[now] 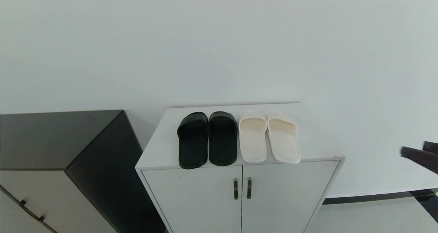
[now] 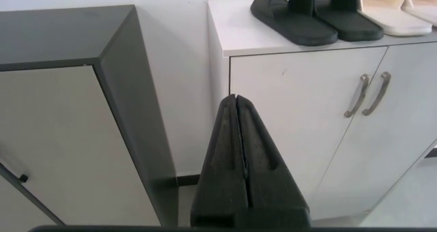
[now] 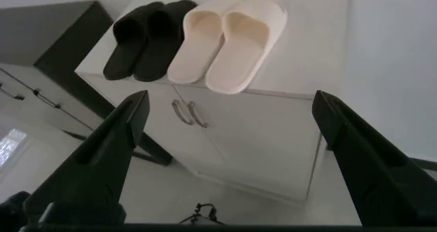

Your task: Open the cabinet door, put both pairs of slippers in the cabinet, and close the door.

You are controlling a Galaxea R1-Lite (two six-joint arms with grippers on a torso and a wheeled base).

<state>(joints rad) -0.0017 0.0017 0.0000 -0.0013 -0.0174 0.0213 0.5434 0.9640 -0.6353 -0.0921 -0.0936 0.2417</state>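
Left gripper (image 2: 236,104): jaws pressed together, empty, low in front of the white cabinet (image 1: 154,154), facing its left side. Right gripper (image 3: 231,99): jaws spread wide, empty, hanging before the cabinet front and well apart from it.

Both doors (image 1: 284,195) are shut. Two upright bar handles (image 1: 242,188) sit side by side at the centre seam. They are slim and rigid, and a pinch across one bar looks like the soundest hold.

Black slippers (image 1: 207,139) and cream slippers (image 1: 269,136) lie in one row on the cabinet top, black on the robot's left, with neighbouring slippers touching or nearly so. Long axes run front to back. Toes and straps point to the wall (image 1: 219,48); heels are at the front edge and appear to overhang it slightly. The outer cream slipper splays a little to the right.

Judgement: the slippers look light, soft and moulded, and may flex under grip. The strap arch or heel rim would give a fair hold.

A dark cabinet (image 1: 51,137) stands to the left.
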